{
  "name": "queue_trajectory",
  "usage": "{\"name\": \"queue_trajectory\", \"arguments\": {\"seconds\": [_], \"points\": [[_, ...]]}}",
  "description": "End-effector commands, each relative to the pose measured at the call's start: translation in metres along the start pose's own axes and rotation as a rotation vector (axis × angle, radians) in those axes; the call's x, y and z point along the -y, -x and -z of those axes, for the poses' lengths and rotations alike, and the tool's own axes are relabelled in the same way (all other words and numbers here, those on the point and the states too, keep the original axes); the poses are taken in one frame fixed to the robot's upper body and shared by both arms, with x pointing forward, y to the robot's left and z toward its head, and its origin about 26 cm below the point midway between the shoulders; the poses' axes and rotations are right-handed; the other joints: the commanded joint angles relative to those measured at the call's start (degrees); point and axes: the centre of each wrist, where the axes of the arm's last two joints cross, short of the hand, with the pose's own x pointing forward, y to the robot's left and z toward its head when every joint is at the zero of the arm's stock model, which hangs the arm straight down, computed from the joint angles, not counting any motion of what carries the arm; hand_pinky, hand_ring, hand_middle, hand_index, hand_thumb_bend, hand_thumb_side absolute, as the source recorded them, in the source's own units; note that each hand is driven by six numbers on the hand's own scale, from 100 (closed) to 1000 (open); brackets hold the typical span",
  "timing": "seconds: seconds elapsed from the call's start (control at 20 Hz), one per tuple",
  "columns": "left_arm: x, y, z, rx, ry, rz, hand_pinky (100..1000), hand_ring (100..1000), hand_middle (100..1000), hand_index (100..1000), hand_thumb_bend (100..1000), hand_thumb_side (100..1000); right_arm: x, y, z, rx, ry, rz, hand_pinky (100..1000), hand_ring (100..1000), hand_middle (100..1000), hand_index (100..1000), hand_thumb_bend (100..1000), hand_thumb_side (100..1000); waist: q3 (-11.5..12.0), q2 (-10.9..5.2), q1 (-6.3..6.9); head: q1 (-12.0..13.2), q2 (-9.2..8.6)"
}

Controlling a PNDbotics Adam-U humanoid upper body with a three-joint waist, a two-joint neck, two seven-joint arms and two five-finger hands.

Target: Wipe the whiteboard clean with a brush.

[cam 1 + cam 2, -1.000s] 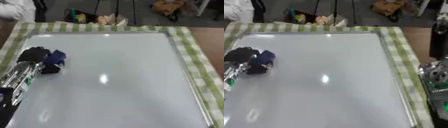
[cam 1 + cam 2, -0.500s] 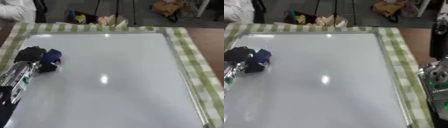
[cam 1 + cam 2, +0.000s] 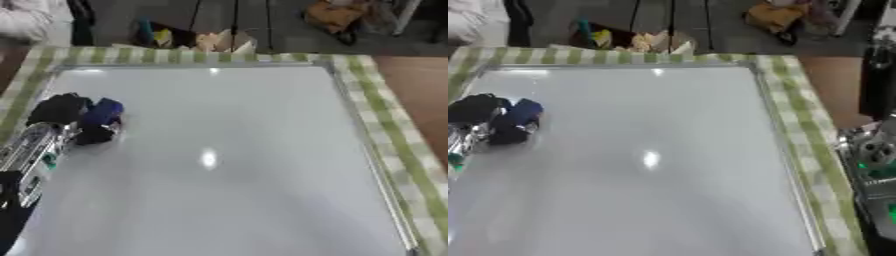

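**Left hand holds the brush at the whiteboard's left edge**

The whiteboard (image 3: 236, 160) lies flat on a green-and-white checked cloth (image 3: 398, 135) and fills most of both views. Its surface is pale and glossy, with a bright spot of reflected light near the middle.

The robot's left arm comes in from the lower left, silver and black, and runs up along the board's left side. The left hand (image 3: 58, 109) is a dark shape at the end of it, resting over the board close to the left frame, in the upper half. Its fingers are curled round a brush (image 3: 101, 114), a small blue and dark block that sits just to the right of the hand and touches it. The brush appears to lie against the board's surface; a dark part of it shows just below the blue part.

The right hand, silver and black with green lights (image 3: 877, 160), shows only at the right edge of the right eye view, off the board and beyond the cloth.
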Motion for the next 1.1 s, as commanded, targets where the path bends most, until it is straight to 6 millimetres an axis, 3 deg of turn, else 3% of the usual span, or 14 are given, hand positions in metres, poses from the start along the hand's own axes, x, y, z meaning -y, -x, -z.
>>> {"name": "queue_trajectory", "arguments": {"seconds": [0.05,1.1], "points": [[0.011,0.004,-0.002,0.002,0.038,0.033,109,397,465,721,100,826,0.002,-0.003,0.005,0.02,0.004,0.007,813,884,716,822,100,1000,0.13,-0.92,-0.23,0.07,-0.32],[0.014,-0.022,-0.018,0.174,0.024,0.214,124,405,468,717,113,817,0.002,-0.003,0.005,0.021,0.005,0.014,815,885,716,824,100,1000,0.07,-1.07,-0.16,0.4,-0.54]]}}
